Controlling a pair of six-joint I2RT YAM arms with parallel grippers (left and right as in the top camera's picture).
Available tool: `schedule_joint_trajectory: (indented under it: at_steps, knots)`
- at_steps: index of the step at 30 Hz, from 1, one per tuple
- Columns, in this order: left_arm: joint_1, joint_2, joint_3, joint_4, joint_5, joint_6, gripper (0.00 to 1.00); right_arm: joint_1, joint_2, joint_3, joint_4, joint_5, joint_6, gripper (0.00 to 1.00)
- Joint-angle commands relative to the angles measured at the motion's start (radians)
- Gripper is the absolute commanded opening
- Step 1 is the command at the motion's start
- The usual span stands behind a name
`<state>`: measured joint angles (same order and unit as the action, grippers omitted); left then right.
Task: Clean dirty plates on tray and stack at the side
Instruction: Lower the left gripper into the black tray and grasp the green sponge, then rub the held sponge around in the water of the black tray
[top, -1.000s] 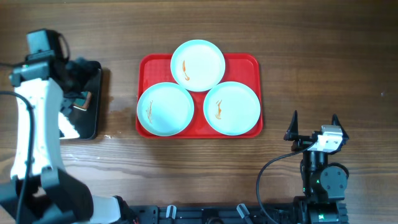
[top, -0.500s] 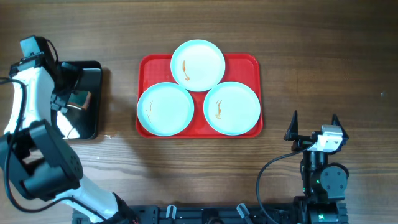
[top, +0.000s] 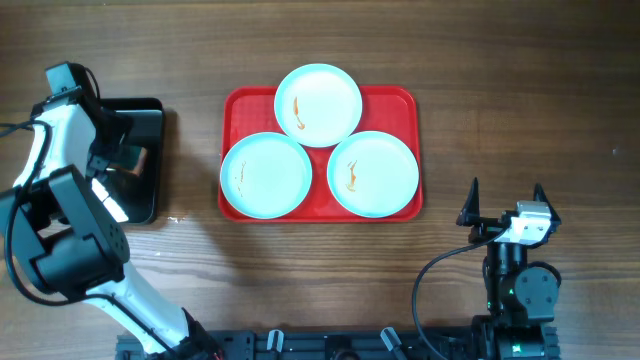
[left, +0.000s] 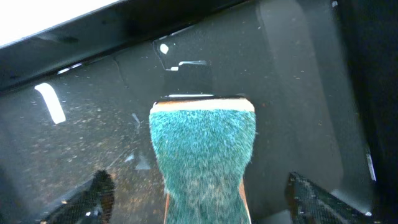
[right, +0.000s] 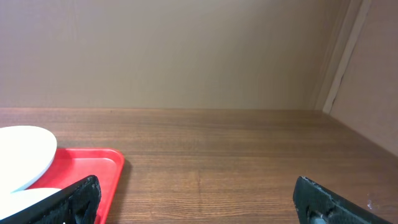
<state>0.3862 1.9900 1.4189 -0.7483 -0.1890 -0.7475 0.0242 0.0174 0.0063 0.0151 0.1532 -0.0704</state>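
Note:
Three pale plates lie on the red tray (top: 398, 101): one at the back (top: 318, 104), one front left (top: 265, 175) and one front right (top: 373, 173). Each has a small orange smear. At the far left my left gripper (left: 202, 200) is down over a black tray (top: 148, 200), open. Its fingers (left: 95, 194) stand either side of a teal fuzzy scrubber (left: 204, 152) with a gap on both sides. My right gripper (top: 507, 190) rests open and empty at the front right, apart from the red tray (right: 93, 163) and the plate (right: 22, 152) on it.
The black tray (left: 298, 93) is glossy and speckled with crumbs or droplets. Bare wooden table (top: 520, 90) lies right of the red tray and between the two trays. A wall and a corner post (right: 339, 56) stand behind the table.
My left arm has swung in and folded over the black tray's left side, the gripper staying over the scrubber. The plates and my right arm have not moved.

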Motion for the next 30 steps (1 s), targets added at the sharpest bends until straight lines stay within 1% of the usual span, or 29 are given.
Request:
schedule_joint_trajectory:
  at_steps: [1, 3, 9, 11, 15, 17, 20, 30]
  knots:
    - [-0.003, 0.038, 0.012, 0.024, 0.052, -0.021, 0.92, -0.006, -0.013, -0.001, 0.004, -0.015, -0.008, 1.0]
    - [-0.003, 0.042, 0.012, 0.031, 0.072, -0.02, 0.89, -0.006, -0.013, -0.001, 0.004, -0.015, -0.008, 1.0]
    - [-0.003, 0.059, 0.01, 0.039, 0.072, -0.02, 0.89, -0.006, -0.013, -0.001, 0.004, -0.015, -0.008, 1.0]
    - [-0.003, 0.063, 0.006, 0.046, 0.072, -0.02, 0.86, -0.006, -0.013, -0.001, 0.004, -0.015, -0.008, 1.0]
    - [-0.003, 0.076, 0.006, 0.054, 0.073, -0.021, 0.84, -0.006, -0.013, -0.001, 0.004, -0.015, -0.008, 1.0]
    - [-0.003, 0.077, 0.006, 0.055, 0.072, -0.02, 0.79, -0.006, -0.013, -0.001, 0.004, -0.015, -0.008, 1.0]
    - [-0.003, 0.077, 0.006, 0.053, 0.072, -0.02, 0.65, -0.006, -0.012, -0.001, 0.004, -0.015, -0.008, 1.0]
    - [-0.003, 0.092, 0.006, 0.042, 0.072, -0.02, 0.64, -0.006, -0.01, -0.001, 0.004, -0.015, -0.008, 1.0]
